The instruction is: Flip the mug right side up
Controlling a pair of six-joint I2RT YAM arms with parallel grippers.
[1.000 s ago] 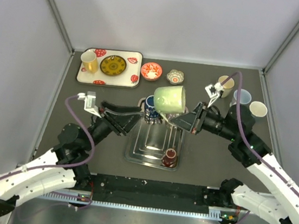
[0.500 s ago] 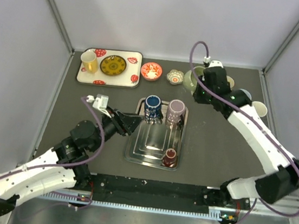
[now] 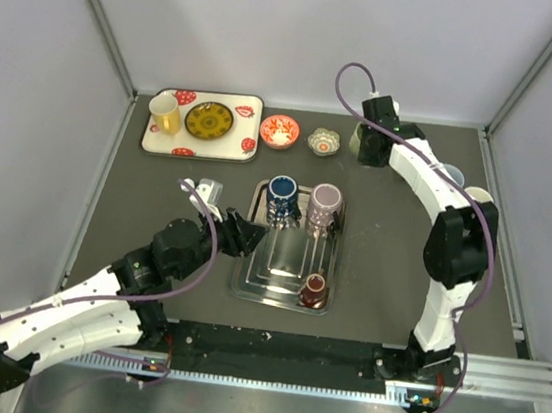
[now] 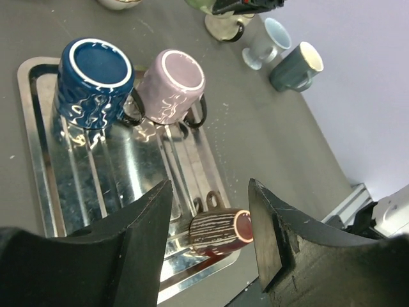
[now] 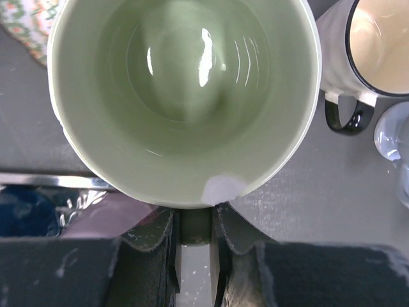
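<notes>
- Fingers (image 5: 152, 240) of the right gripper (image 5: 195, 225) are squeezed tight on the handle of the green mug (image 5: 185, 96).
- One second ago that mug hung tipped over the metal tray (image 4: 38, 160). Now it is at the back of the table (image 3: 388, 281), mouth up, just beside the white mug (image 5: 374, 45). I think only lowering it and letting go are left.
- Left gripper (image 4: 209, 195) has moved closer to the metal tray. Its fingers are apart and hold nothing.
- Three mugs are on that tray: the blue mug (image 4: 96, 77) and the pink mug (image 4: 172, 83) bottom up, and the brown mug (image 4: 220, 230) bottom up too.
- Eight mugs and cups in all, with the pale blue cup (image 4: 265, 41), grey mug (image 4: 297, 67) and yellow cup (image 3: 164, 112).
- Two bowls: red bowl (image 3: 279, 130), flowery bowl (image 3: 323, 141). One plate (image 3: 209, 120). Two trays, counting the flowery tray (image 3: 245, 152).
</notes>
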